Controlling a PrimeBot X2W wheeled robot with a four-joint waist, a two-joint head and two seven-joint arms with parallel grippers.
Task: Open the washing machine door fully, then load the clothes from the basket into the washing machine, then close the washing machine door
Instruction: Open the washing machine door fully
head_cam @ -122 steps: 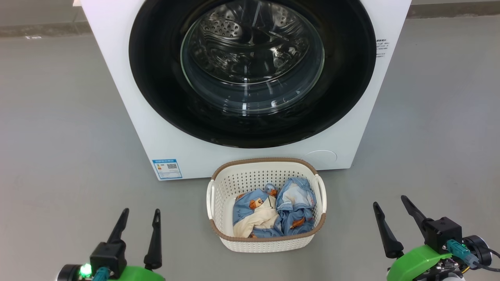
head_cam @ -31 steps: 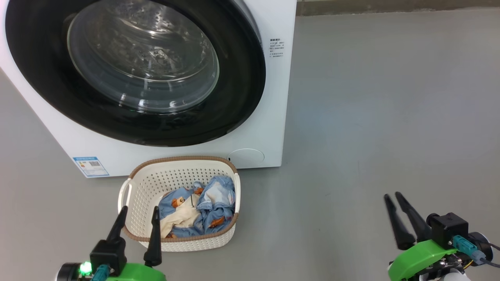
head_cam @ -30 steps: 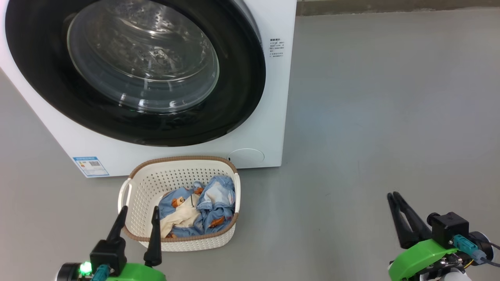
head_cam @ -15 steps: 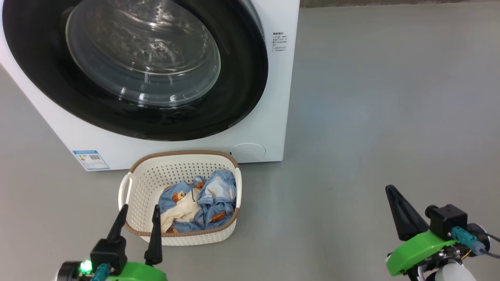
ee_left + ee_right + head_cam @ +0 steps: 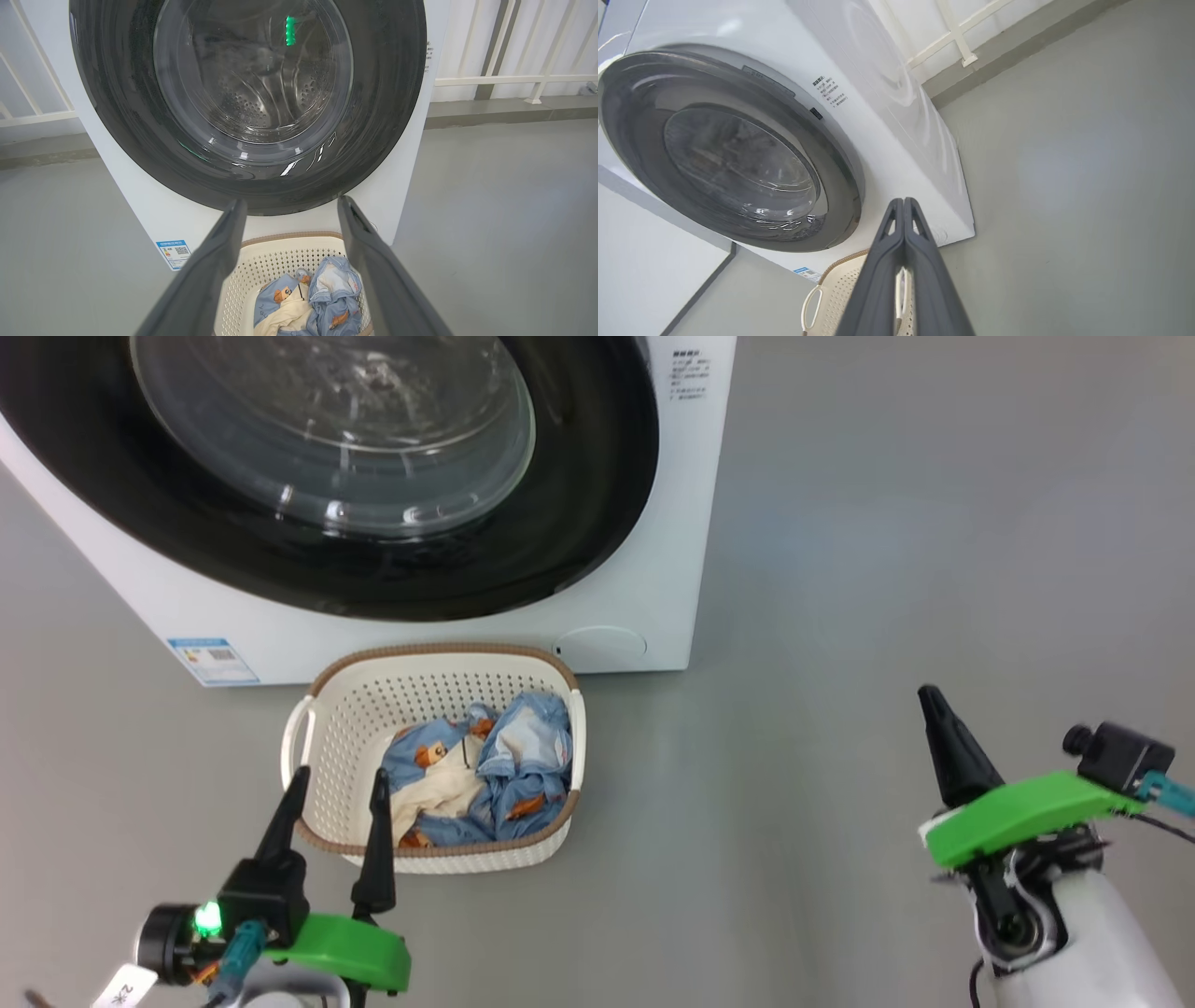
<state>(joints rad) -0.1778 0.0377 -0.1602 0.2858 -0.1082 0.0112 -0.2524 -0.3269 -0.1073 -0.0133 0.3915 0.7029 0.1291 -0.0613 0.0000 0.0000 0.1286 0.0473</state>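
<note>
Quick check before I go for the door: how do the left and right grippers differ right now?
The left gripper is open, fingers spread wide; the right gripper is shut, fingers pressed together. In the head view the left gripper sits by the near rim of the basket; the right gripper is over bare floor, off to the right of the washing machine. Both are empty, with long dark fingers on green mounts.

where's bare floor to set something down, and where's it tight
Widest bare floor: right of the washing machine, out to the right gripper. Smaller patch: left of the basket, in front of the label sticker. Crowded: the narrow strip between basket and machine under the washing machine door, and around the left gripper.
</note>
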